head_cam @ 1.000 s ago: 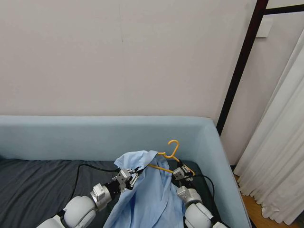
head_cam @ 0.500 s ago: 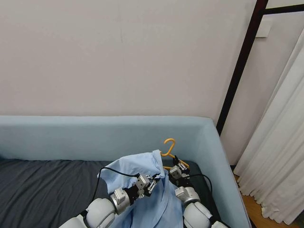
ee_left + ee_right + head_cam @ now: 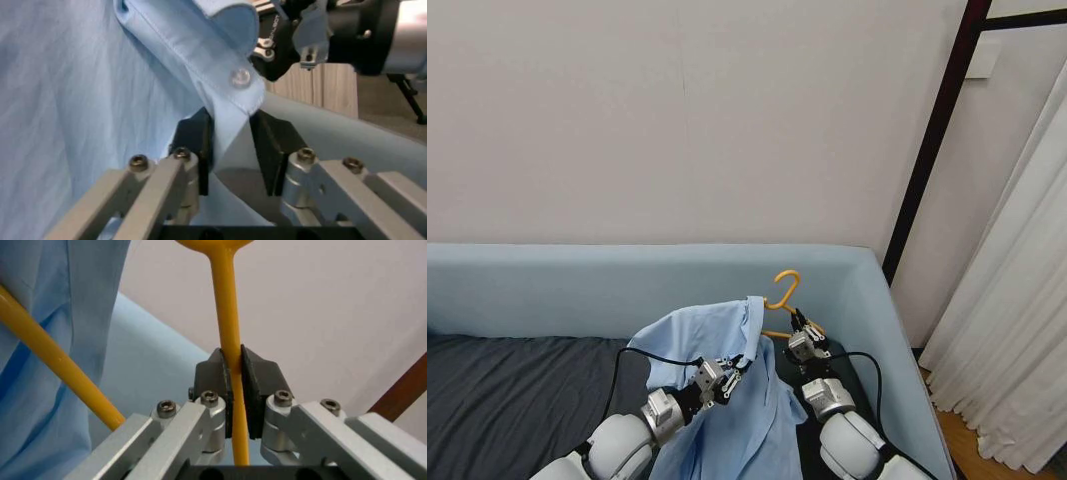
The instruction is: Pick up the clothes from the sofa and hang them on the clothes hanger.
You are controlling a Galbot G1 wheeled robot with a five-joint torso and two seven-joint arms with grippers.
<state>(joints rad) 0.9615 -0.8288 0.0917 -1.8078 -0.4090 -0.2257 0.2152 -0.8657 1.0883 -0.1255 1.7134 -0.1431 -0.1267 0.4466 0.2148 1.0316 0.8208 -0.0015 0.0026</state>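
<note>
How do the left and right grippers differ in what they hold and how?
The left gripper is letting go of the blue shirt's buttoned edge; the right gripper clamps the yellow hanger by its shoulder arm. The left's jaws stand wider apart than the right's. Only the right holds something above the sofa.

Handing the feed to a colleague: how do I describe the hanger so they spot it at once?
Look at the right-hand end of the pale blue sofa, near its corner. There the right pincer grips the shoulder arm of a yellow clothes hanger, its hook rising above a light blue shirt. It is the only yellow thing, a thin curve beside soft cloth.
</note>
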